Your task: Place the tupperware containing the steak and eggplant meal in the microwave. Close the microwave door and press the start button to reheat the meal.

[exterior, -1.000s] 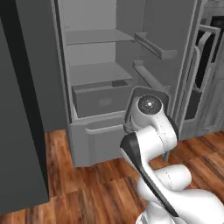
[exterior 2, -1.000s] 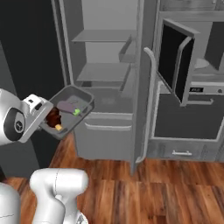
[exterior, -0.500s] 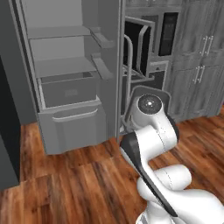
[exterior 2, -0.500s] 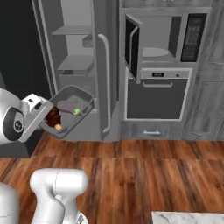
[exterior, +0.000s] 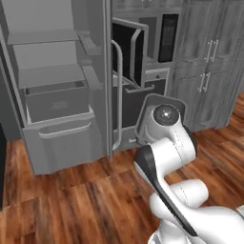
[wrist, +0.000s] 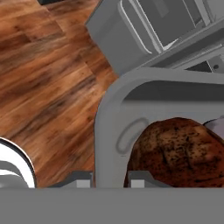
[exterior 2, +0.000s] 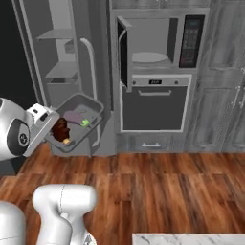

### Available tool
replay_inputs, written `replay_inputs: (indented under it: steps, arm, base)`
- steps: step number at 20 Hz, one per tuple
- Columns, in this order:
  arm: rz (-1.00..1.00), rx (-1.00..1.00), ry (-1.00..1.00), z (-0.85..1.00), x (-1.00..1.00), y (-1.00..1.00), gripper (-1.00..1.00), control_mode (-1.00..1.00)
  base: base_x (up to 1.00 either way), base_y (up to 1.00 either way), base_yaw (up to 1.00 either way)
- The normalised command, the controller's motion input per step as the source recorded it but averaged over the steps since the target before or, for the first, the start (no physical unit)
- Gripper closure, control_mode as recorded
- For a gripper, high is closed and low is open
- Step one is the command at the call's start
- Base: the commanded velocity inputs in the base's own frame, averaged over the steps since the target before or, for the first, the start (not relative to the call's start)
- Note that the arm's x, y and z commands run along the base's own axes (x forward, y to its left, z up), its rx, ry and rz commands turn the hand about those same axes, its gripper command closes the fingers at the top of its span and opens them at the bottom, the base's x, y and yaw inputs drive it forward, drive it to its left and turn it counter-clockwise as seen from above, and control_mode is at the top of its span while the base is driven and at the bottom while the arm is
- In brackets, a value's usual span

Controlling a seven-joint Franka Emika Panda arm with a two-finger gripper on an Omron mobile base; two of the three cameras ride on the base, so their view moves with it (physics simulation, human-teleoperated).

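Observation:
My gripper (wrist: 109,180) is shut on the near rim of the tupperware (wrist: 131,87), a small grey tub held in the air. In the tub lies the steak and eggplant meal (wrist: 175,148), a dark red-brown steak beside a purple eggplant. In the right base view the gripper (exterior 2: 51,132) holds the tupperware (exterior 2: 79,112) at the lower left, tilted, with the meal (exterior 2: 61,129) and its green bit inside. The microwave (exterior 2: 158,28) sits up and to the right, with its microwave door (exterior 2: 123,52) swung open and a pale turntable plate (exterior 2: 149,57) inside. The tub's rim (exterior: 162,99) peeks out behind my wrist.
An oven with a bar handle (exterior 2: 153,100) sits under the microwave. The open fridge (exterior: 52,95) with shelves and a pulled-out drawer stands to the left, its door (exterior: 108,81) edge-on between fridge and oven. Tall cabinets (exterior: 209,62) stand at the right, over wood floor (exterior 2: 158,191).
The whole picture has slid left as the base turned: the fridge has moved aside and the microwave and oven are now ahead. The tub stays held in the shut gripper.

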Motion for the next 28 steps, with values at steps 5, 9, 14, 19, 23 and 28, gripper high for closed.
replay_inputs:
  steps: [5, 9, 14, 19, 23, 28]
  arm:
    - [0.0, 0.0, 0.0, 0.0, 0.0, 0.0, 1.0, 1.0]
    - [0.0, 0.0, 0.0, 0.0, 0.0, 0.0, 1.0, 1.0]
    - [0.0, 0.0, 0.0, 0.0, 0.0, 0.0, 1.0, 1.0]
    - [0.0, 0.0, 0.0, 0.0, 0.0, 0.0, 1.0, 1.0]
    - [0.0, 0.0, 0.0, 0.0, 0.0, 0.0, 1.0, 1.0]
    - [0.0, 0.0, 0.0, 0.0, 0.0, 0.0, 1.0, 1.0]
  base:
    - [0.92, -0.03, -0.35]
    - [0.7, 0.0, -0.6]
    - [0.33, -0.24, -0.63]
    - [0.65, -0.16, -0.59]
    - [1.0, 0.03, -0.5]
    - [1.0, 0.13, -0.32]
